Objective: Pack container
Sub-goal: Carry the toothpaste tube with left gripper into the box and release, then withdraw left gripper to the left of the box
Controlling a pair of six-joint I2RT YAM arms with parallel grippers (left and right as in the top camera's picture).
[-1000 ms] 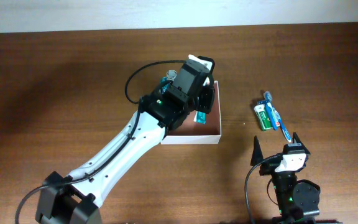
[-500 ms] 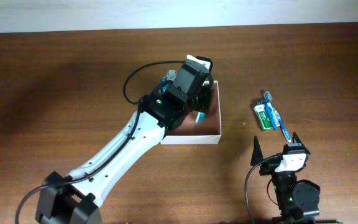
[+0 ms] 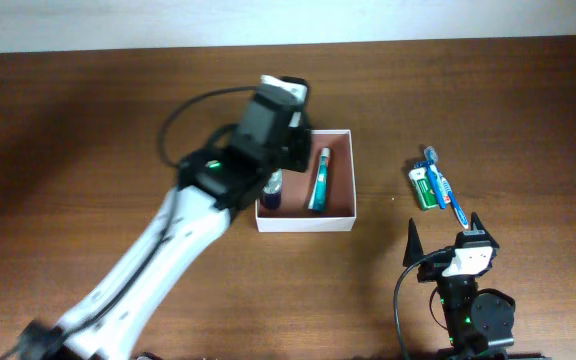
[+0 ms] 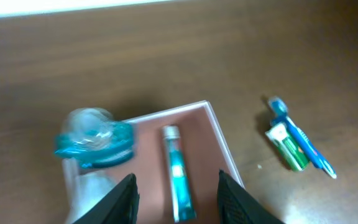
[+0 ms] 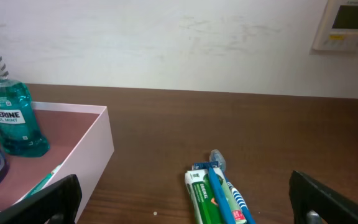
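Note:
The container (image 3: 306, 224), a shallow white-walled box with a reddish-brown inside, stands mid-table. It also shows in the left wrist view (image 4: 222, 140) and in the right wrist view (image 5: 92, 149). A teal tube (image 3: 318, 180) lies flat in its right half, between my left jaws in the wrist view (image 4: 178, 177). A teal mouthwash bottle (image 4: 95, 140) and a dark bottle (image 3: 273, 188) stand in its left half. My left gripper (image 3: 296, 150) hovers open and empty over the box. My right gripper (image 3: 443, 232) is open and empty near the front edge.
A green toothpaste tube (image 3: 424, 188) and a blue toothbrush (image 3: 448, 195) lie together on the table right of the container, just beyond my right gripper. They also show in the right wrist view, toothpaste (image 5: 204, 196) and toothbrush (image 5: 229, 193). A wall stands behind the table.
My left gripper has let go of the teal tube, which now lies in the container. The left arm has drawn back to the left. The right arm has not moved.

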